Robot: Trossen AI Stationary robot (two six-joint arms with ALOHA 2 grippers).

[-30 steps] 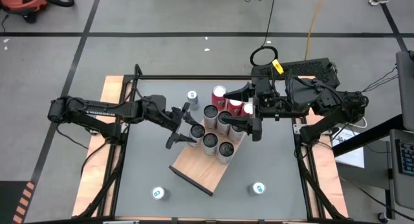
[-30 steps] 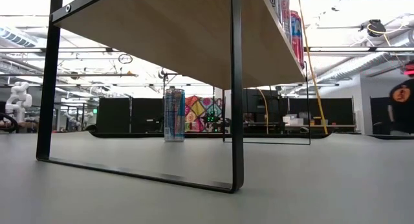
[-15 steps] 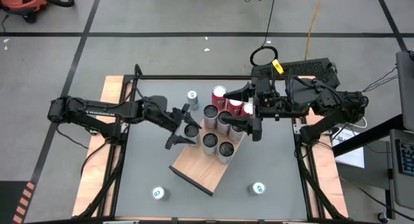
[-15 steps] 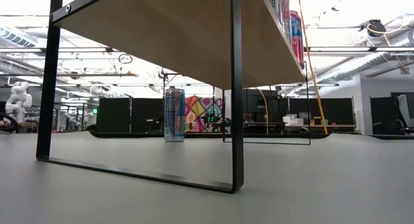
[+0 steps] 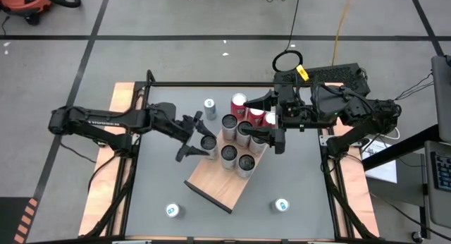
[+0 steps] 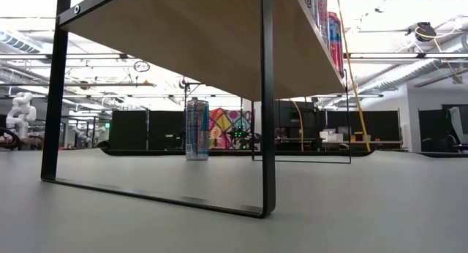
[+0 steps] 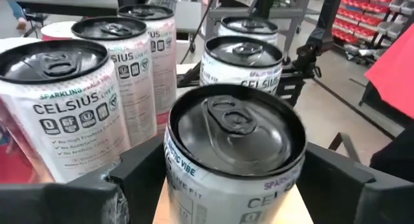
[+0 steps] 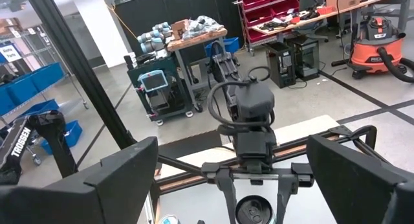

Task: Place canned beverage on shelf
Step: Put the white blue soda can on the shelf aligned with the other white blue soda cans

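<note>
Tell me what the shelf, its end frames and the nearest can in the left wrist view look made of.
Shelf: light wood or wood laminate, matte; pale brown, faint grain.
End frames: probably black painted metal; thin, straight, dull bars.
Nearest can: aluminium, likely; shiny grey lid with pull tab, printed white wall.

Seen from above, the left gripper (image 5: 195, 136) straddles a can (image 5: 208, 143) with fingers spread at the shelf (image 5: 215, 184) edge, while the right gripper (image 5: 270, 119) hangs open over a cluster of cans (image 5: 238, 142) just beyond it.
</note>
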